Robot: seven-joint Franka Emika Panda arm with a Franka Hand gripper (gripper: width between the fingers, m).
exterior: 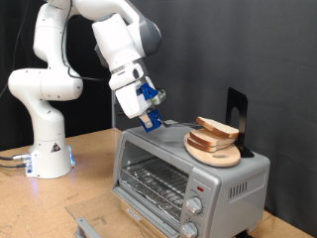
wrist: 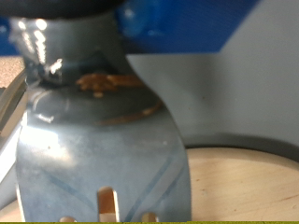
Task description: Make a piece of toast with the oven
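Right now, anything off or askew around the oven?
The slices of bread aren't in the oven; they sit on a round wooden board on the oven's top, the top one tilted, one edge propped up. The oven door hangs open, rack bare. The gripper hovers over the oven's top, toward the exterior view's left of the board.

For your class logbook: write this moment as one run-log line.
gripper: above silver-grey toaster oven | pale bread slices: on round wooden board atop oven | door: open
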